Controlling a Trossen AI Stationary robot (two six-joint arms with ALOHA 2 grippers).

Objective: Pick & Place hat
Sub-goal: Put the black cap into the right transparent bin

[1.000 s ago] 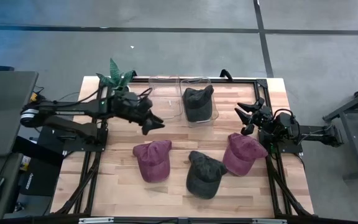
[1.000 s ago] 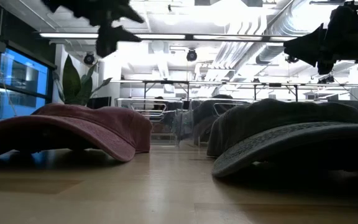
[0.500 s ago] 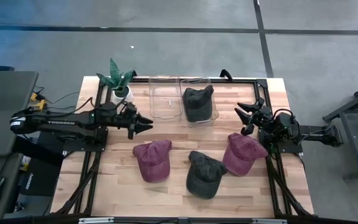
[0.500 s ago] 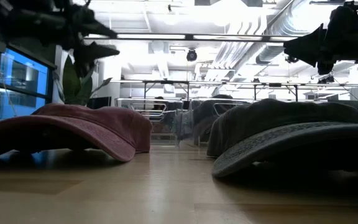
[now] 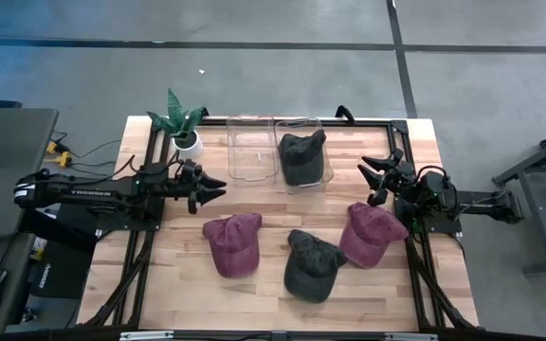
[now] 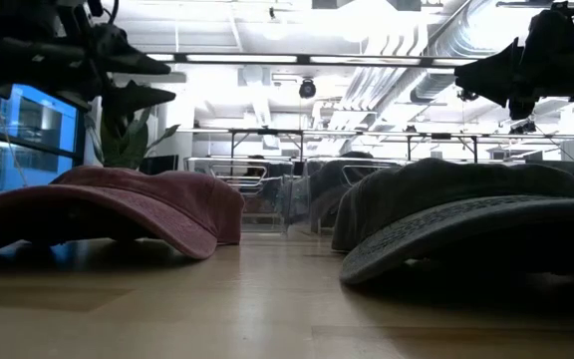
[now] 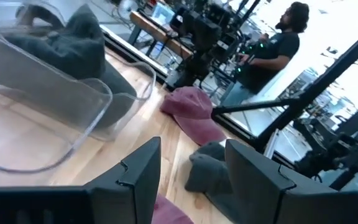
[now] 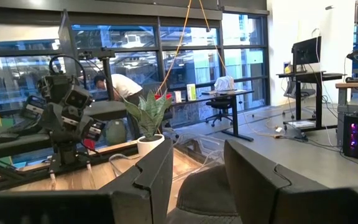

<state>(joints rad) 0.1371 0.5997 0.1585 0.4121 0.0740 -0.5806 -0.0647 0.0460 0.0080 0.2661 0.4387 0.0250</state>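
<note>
The left gripper (image 5: 212, 187) is partly open and holds nothing, up above the left maroon hat (image 5: 232, 243). The right gripper (image 5: 377, 177) is partly open too, near the right maroon hat (image 5: 369, 233). A gray hat (image 5: 311, 264) lies between them. Another gray hat (image 5: 301, 156) sits in a clear bin (image 5: 326, 173).

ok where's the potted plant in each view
High view: potted plant at the table's far left corner, beside the empty clear bin.
Low view: leaves behind the left arm, at left.
Left wrist view: not in it.
Right wrist view: centre, white pot.
Shared landmark: the left arm next to it.
</note>
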